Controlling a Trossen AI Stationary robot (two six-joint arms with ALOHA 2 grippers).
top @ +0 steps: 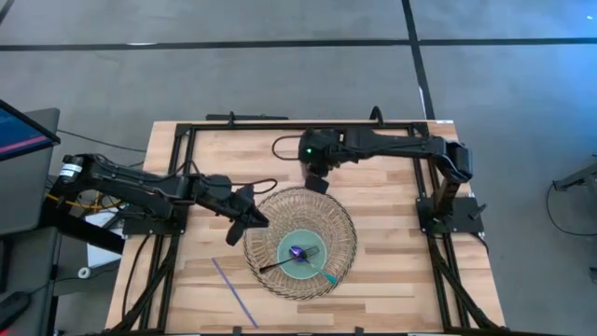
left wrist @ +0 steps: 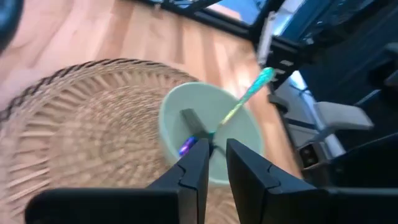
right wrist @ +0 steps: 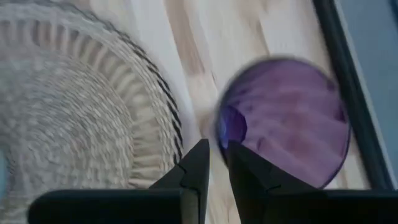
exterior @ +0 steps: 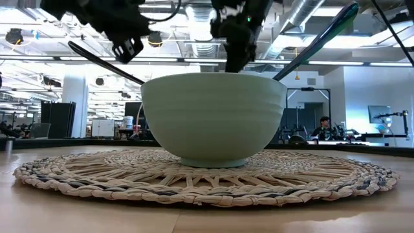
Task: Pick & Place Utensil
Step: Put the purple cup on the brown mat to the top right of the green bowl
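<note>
A pale green bowl point(top: 303, 254) point(exterior: 213, 116) stands on a round woven placemat point(top: 280, 210). Two utensils lean on its rim: a dark-handled one and a teal iridescent one with a purple head point(left wrist: 186, 147). A thin purple stick point(top: 233, 291) lies flat on the table near the front edge. My left gripper point(top: 254, 218) point(left wrist: 216, 158) is slightly open and hovers over the placemat's left edge. My right gripper point(top: 317, 183) point(right wrist: 217, 158) is slightly open above the mat's far edge, beside a round purple dish point(right wrist: 286, 121).
A black frame point(top: 280, 126) borders the table's far and side edges. The purple dish is hidden under the right arm in the high view. Bare wood point(top: 401, 233) lies right of the placemat and along the near edge. A monitor point(top: 23, 131) stands off the left side.
</note>
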